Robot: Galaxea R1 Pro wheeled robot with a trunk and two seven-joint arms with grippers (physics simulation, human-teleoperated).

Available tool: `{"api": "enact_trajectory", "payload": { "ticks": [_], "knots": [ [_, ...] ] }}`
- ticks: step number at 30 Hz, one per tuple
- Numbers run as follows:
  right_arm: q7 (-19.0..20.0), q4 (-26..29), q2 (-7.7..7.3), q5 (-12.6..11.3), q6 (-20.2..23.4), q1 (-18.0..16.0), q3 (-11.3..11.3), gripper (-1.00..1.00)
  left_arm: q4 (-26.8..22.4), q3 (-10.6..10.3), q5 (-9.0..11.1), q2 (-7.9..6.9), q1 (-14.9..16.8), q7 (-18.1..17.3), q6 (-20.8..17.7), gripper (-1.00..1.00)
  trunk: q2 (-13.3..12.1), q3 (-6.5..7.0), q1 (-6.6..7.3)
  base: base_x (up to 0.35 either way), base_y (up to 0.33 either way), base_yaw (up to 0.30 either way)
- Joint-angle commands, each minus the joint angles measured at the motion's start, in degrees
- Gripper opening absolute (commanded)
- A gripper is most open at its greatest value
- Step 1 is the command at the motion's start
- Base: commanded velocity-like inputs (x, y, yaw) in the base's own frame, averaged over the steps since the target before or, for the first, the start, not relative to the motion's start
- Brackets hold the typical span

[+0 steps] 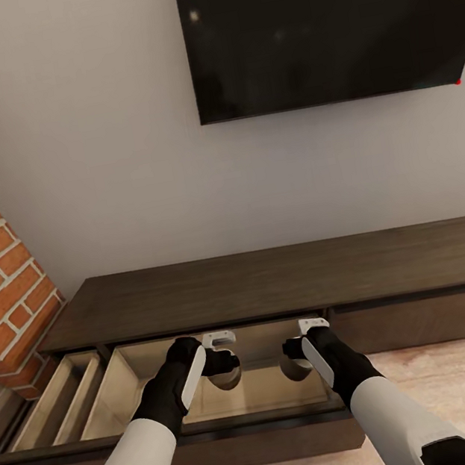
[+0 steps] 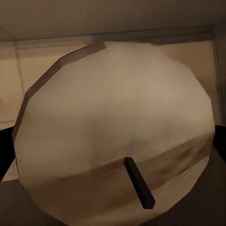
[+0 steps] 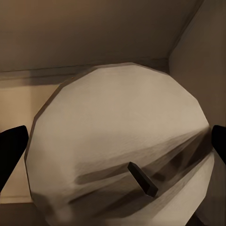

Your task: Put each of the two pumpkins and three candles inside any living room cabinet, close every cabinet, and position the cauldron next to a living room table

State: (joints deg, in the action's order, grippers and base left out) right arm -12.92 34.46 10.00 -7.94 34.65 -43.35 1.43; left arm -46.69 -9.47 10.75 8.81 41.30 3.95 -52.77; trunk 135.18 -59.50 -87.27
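No text, label, brand or number can be read anywhere. The dark wall screen [image 1: 322, 21] is blank.

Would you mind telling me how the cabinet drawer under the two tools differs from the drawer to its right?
The drawer under the tools is pulled out, showing its pale wood interior; the right drawer is shut, showing only its dark front. The left tool and right tool, each gripping a candle, hang over the open drawer, not the right drawer. Both belong to one cabinet.
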Motion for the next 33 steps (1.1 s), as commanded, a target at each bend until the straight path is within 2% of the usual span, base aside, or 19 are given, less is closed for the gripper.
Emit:
{"api": "enact_trajectory", "payload": {
  "ticks": [1,8,28,33],
  "knots": [
    [-0.53,0.08,0.0,-0.58,0.17,-0.04,0.15,-1.0,-0.06,-0.12,0.41,-0.02,0.02,0.45,-0.23,-1.0,0.02,-0.05,-0.01,0.159,-0.003,0.0],
    [-0.53,0.08,0.0,-0.58,0.16,-0.01,0.16,-1.0,-0.06,-0.11,0.41,-0.02,0.03,0.45,-0.23,-1.0,0.02,-0.05,-0.01,0.052,-0.001,0.0],
    [-0.53,0.08,0.0,-0.58,0.17,-0.03,0.16,-1.0,-0.06,-0.13,0.41,-0.02,0.01,0.49,0.98,-1.0,8.04,-3.64,-4.4,0.001,0.0,0.0],
    [-0.53,0.08,0.0,-0.58,0.17,-0.02,0.16,-1.0,-0.06,-0.11,0.41,-0.02,0.01,0.51,1.13,-1.0,8.12,-4.75,-4.54,0.0,0.0,0.0]
  ]
}}
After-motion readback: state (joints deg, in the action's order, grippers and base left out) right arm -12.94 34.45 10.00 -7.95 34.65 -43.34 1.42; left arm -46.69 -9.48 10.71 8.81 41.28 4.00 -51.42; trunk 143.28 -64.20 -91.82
